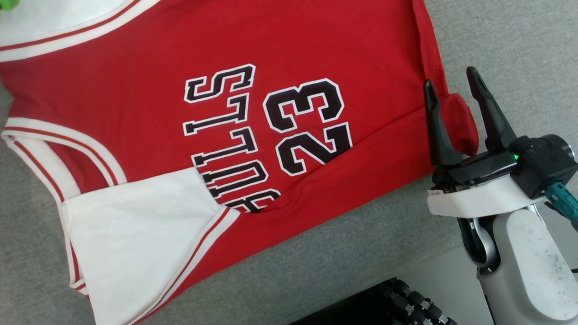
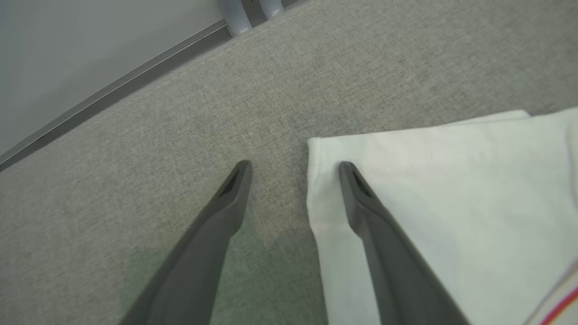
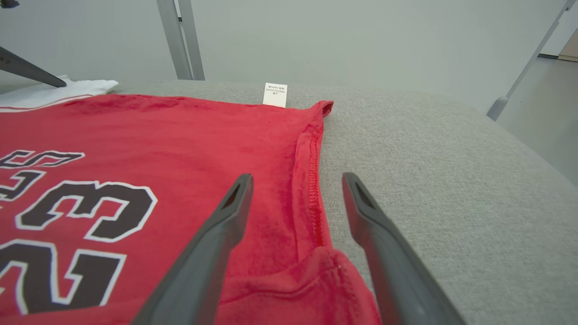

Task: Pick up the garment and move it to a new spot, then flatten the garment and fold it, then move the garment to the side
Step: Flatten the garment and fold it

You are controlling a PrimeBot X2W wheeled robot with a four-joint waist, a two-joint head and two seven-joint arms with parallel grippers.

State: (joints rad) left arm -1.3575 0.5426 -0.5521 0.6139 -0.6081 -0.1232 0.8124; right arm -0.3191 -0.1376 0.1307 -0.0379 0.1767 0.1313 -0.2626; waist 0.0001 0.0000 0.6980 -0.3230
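The garment (image 1: pixel 235 126) is a red basketball jersey with white trim, black "BULLS" lettering and the number 23, lying flat on the grey surface (image 1: pixel 343 253). My right gripper (image 1: pixel 449 85) stands open astride the jersey's hem corner at its right edge, the red hem (image 3: pixel 311 189) lying between its fingers. My left gripper (image 2: pixel 295 169) is open over a white corner of the garment (image 2: pixel 433 198), one finger above the white cloth and the other above bare grey fabric. Neither holds anything.
A white care label (image 3: pixel 275 95) sticks out at the jersey's far hem. Grey metal legs (image 3: pixel 180 40) and a pale wall stand beyond the padded surface. A black ribbed part of the robot (image 1: pixel 406 302) lies at the bottom edge.
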